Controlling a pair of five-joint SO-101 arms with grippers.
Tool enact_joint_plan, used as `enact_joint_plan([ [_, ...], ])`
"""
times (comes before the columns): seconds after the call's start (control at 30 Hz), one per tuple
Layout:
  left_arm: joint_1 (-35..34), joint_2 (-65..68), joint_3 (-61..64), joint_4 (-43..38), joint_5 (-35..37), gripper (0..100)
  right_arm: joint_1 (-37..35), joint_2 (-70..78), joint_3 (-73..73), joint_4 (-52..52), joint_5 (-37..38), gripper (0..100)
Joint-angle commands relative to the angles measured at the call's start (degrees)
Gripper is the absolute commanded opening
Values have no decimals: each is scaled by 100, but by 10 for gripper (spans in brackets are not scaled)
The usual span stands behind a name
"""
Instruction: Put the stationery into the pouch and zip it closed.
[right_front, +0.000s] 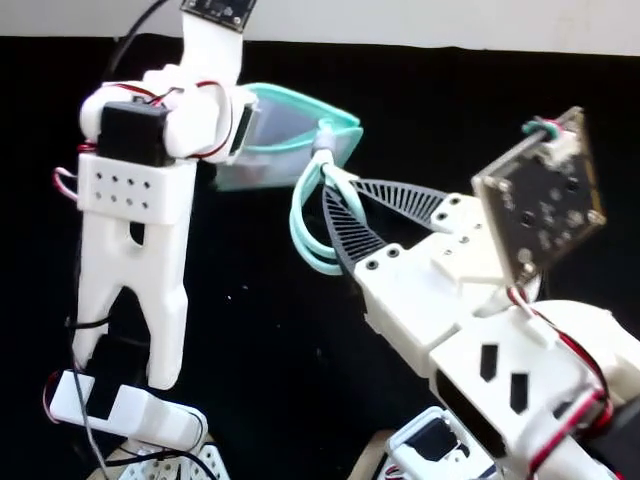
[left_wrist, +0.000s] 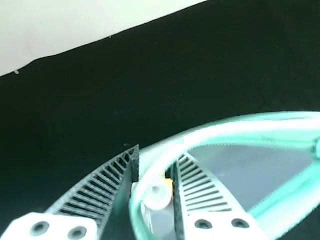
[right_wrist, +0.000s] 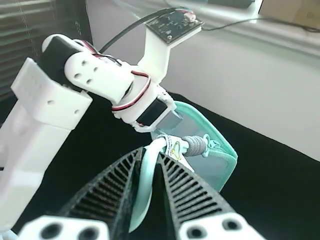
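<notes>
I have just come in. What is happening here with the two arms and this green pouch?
Both arms hold a mint-green pouch over the black table. The left claw is closed on the pouch's rim at one end. The right claw pinches the pouch's carrying loop near the zip end. A small white and yellow thing shows between the left claw's fingers; I cannot tell what it is, nor whether the zip is fully closed.

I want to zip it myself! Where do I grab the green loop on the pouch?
Pinch the loop next to its wrapped knot at the pouch corner, coming from the side away from the left claw. The two strands hang free and close together there, so the right claw closes across both.
</notes>
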Motion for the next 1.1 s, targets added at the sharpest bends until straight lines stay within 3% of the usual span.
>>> enact_joint_plan([
  [0.0,31,-92,-646,281,-26,122,-84,154,-549,-75,-70,5],
  [0.27,22,-92,-752,782,-44,123,-110,866,-1701,-66,-70,5],
  [0.4,31,-84,-734,932,-466,123,-110,1156,-2105,-66,-70,5],
  [0.7,31,-101,-769,941,-519,220,-101,1341,-2176,-57,-70,5],
  [1.07,4,-1024,-743,941,-492,220,-84,1349,-2167,-57,-70,5],
])
